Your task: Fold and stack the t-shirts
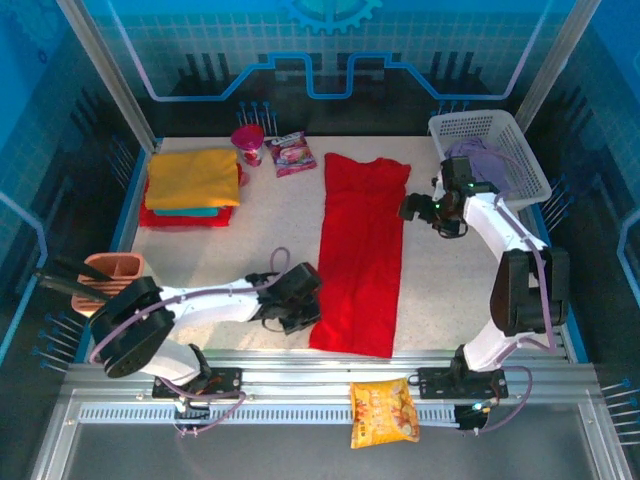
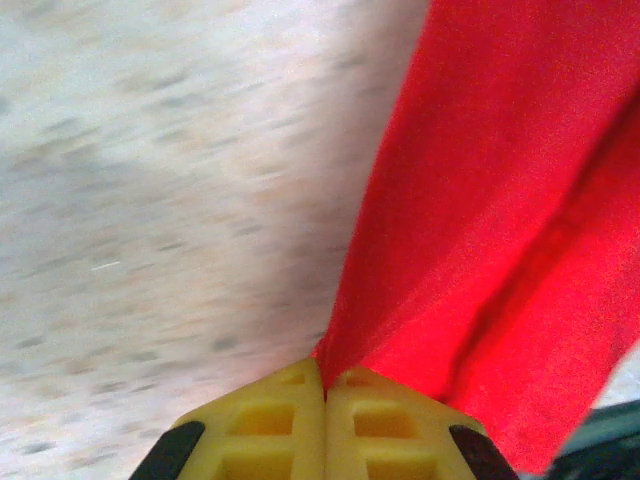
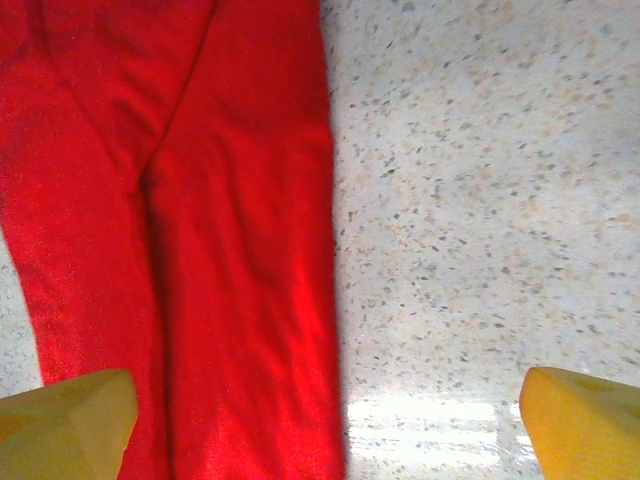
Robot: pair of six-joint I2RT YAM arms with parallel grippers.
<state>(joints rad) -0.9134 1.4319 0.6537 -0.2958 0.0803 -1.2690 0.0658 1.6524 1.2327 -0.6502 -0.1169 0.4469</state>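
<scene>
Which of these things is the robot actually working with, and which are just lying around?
Part of the job: red t-shirt spread flat; folded stack with yellow t-shirt on top.
Just lying about: white basket; pink cup; pink packet; orange snack bag; tan holder.

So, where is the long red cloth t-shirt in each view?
Top external: long red cloth t-shirt, centre, laid flat lengthwise.
Left wrist: t-shirt at right, corner pinched in shut left hand.
Right wrist: t-shirt covers left half.
Shared landmark: speckled white table beside it.
</scene>
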